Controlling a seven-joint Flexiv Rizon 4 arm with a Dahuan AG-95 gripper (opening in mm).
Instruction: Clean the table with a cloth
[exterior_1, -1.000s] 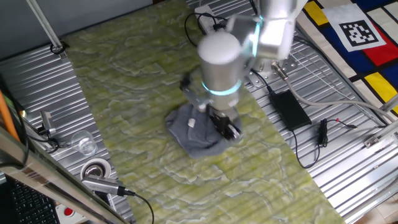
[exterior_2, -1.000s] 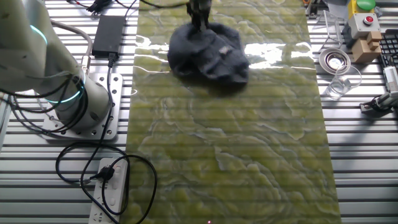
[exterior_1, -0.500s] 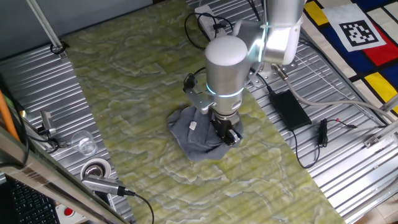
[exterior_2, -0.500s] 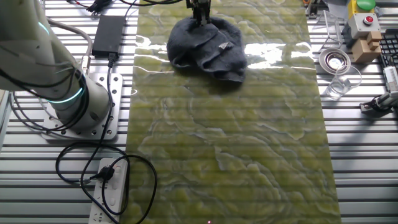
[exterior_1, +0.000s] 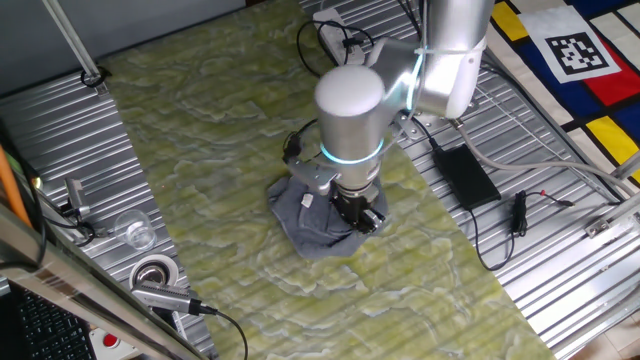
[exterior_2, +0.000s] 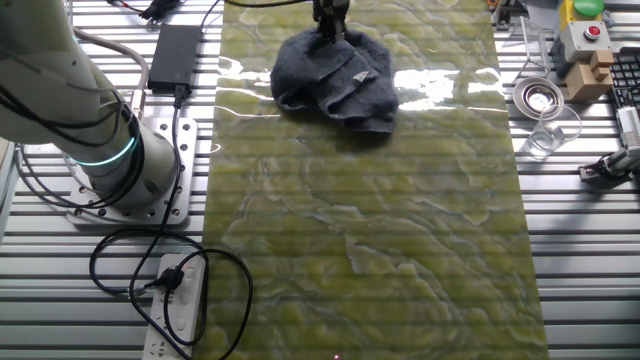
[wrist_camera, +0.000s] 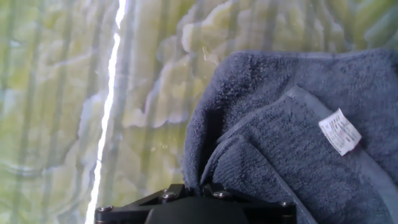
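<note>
The blue-grey cloth (exterior_1: 310, 218) lies crumpled on the yellow-green marbled table (exterior_1: 200, 130). It also shows in the other fixed view (exterior_2: 335, 78) near the table's far end, and fills the right of the hand view (wrist_camera: 298, 137), its pale tag (wrist_camera: 339, 131) facing up. My gripper (exterior_1: 362, 215) is a little above the table at the cloth's edge and is shut on a fold of it. In the other fixed view the gripper (exterior_2: 330, 25) stands at the cloth's far edge. In the hand view the cloth fold is pinched at the gripper (wrist_camera: 200, 188).
Ribbed metal panels flank the table. A black power brick (exterior_1: 465, 175) and cables lie to one side. A glass (exterior_1: 135, 232), a tape roll (exterior_1: 152, 273) and tools lie on the other. A power strip (exterior_2: 175, 300) sits near the arm's base (exterior_2: 110, 160).
The arm has shifted slightly with the cloth held; the cloth has kept about the same place and shape.
</note>
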